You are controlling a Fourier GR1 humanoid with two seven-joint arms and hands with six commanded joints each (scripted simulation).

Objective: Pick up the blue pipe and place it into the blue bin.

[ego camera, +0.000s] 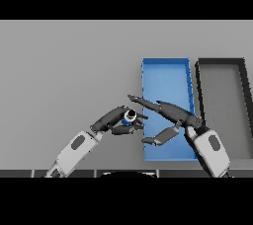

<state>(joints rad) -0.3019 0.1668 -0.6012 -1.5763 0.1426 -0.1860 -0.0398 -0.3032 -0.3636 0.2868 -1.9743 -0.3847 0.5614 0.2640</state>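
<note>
- Blue pipe (129, 116) sits in the grasp of the left hand (114, 120), seen end-on so that its pale rim and dark opening face upward toward the viewer.
- Only a small part of the pipe's blue body shows below that rim; the rest is hidden by the fingers around it.
- The left hand has its fingers and thumb curled round the pipe, clamped on it, with the arm reaching in from the lower left.
- The pipe is held just beside the left wall of the blue bin (166, 62), close to the bin's lower half; whether it is over the counter or over the bin's edge cannot be told.
- The blue bin is a long rectangular tray lying on the grey counter (64, 71), right of centre, its long side running away from the robot.
- The right hand (174, 113) is stretched out over the blue bin, its fingers straight and spread apart, holding nothing.
- Its long fingers point toward the upper left, with the tips reaching past the bin's left wall, just above the pipe; the thumb hangs lower, over the bin's floor.
- The right fingertips do not touch the pipe.
- A dark grey bin (221, 62) of similar shape lies just beside the blue one, on its right.
</note>
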